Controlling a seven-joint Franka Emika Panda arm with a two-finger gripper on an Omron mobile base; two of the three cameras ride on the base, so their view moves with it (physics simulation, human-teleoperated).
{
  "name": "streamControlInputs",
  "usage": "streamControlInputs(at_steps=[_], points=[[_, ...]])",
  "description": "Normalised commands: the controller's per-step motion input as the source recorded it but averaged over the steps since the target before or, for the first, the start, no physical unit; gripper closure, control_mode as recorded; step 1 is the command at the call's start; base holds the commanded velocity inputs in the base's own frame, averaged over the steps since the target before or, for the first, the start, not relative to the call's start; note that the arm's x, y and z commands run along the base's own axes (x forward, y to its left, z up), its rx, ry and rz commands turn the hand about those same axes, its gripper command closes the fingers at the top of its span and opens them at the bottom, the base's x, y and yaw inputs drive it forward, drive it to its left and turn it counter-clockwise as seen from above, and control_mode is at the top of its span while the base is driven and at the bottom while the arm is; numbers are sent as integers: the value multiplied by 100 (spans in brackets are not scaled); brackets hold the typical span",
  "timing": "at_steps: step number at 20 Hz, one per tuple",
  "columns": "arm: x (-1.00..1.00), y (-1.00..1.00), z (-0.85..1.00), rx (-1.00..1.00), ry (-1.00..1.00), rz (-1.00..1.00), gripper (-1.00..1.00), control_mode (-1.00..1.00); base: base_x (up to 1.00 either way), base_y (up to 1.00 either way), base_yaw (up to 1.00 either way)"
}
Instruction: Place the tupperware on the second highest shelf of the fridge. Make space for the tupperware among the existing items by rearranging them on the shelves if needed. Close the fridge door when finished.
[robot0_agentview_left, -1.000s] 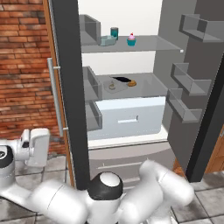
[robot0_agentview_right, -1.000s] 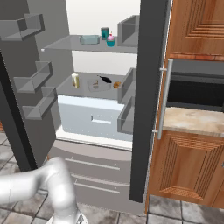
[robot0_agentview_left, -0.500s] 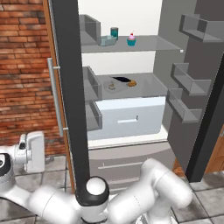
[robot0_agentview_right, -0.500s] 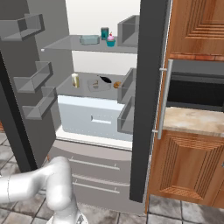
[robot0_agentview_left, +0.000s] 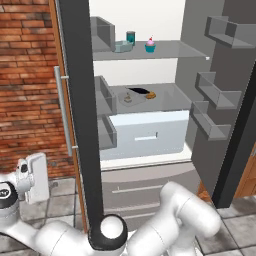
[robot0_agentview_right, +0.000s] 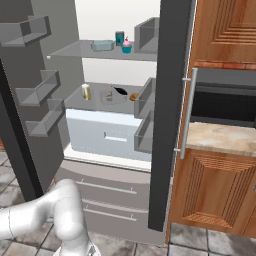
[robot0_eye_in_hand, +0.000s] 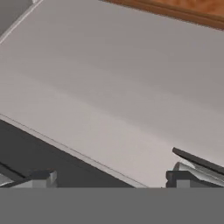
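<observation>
The fridge (robot0_agentview_left: 150, 140) stands with both doors swung open. The tupperware (robot0_agentview_left: 128, 98) (robot0_agentview_right: 112, 96), a translucent grey box, rests on the second highest shelf (robot0_agentview_left: 165, 95) above the white drawer. A brown round piece (robot0_agentview_left: 150, 94) lies beside it, and a pale block (robot0_agentview_right: 86, 91) stands at that shelf's left end. On the top shelf sit a teal can (robot0_agentview_left: 131, 37), a pink cupcake (robot0_agentview_left: 150, 46) and a greyish box (robot0_agentview_left: 121, 47). My gripper (robot0_eye_in_hand: 109, 179) is open and empty, facing a flat grey panel. Its white hand (robot0_agentview_left: 34, 175) hangs low outside the left door.
The left door's dark edge (robot0_agentview_left: 75, 100) with its silver handle (robot0_agentview_left: 62, 110) stands between hand and shelves. A brick wall (robot0_agentview_left: 25, 85) lies behind the hand. Wooden cabinets (robot0_agentview_right: 220, 195), a counter and a dark oven opening (robot0_agentview_right: 225, 105) flank the fridge's right side.
My hand has sunk a little lower and further left beside the left door, and the arm's elbow has swung with it. Nothing on the shelves has moved.
</observation>
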Motion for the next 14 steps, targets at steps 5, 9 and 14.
streamControlInputs(at_steps=[5,9,14], points=[[77,-10,0,15,8,28,-100,-100,0,0,0],[65,0,-5,15,7,23,-100,-100,0,0,0],[50,18,-3,3,16,9,-100,-100,0,0,0]])
